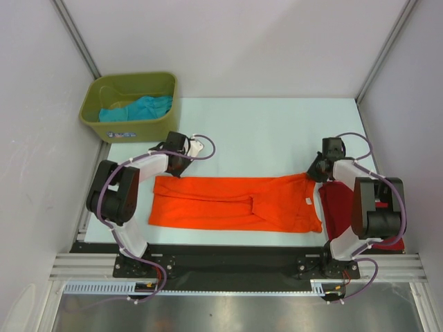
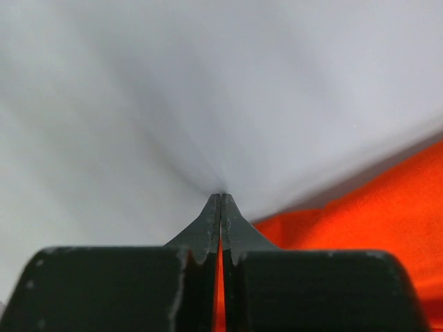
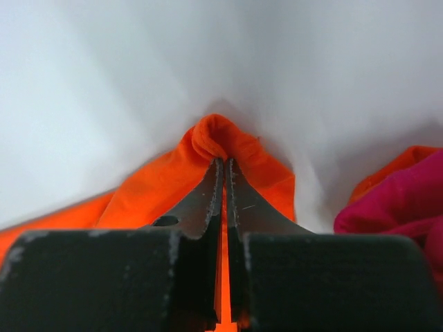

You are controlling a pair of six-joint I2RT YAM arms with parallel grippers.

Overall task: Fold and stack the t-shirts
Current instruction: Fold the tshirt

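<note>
The orange t-shirt (image 1: 235, 202) is lying spread across the desk (image 1: 263, 131); the right jaws are clenching a puckered fold at its far shoulder corner; the left jaws are shut on bare table just past its far hem corner.

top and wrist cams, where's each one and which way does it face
Top: above and behind, looking down on table and orange shirt; left arm and right arm show.
Left wrist: on left arm, along the shut left gripper, orange cloth beside it.
Right wrist: on right arm, along the shut right gripper pinching an orange fold.
Shared: the orange shirt.
</note>
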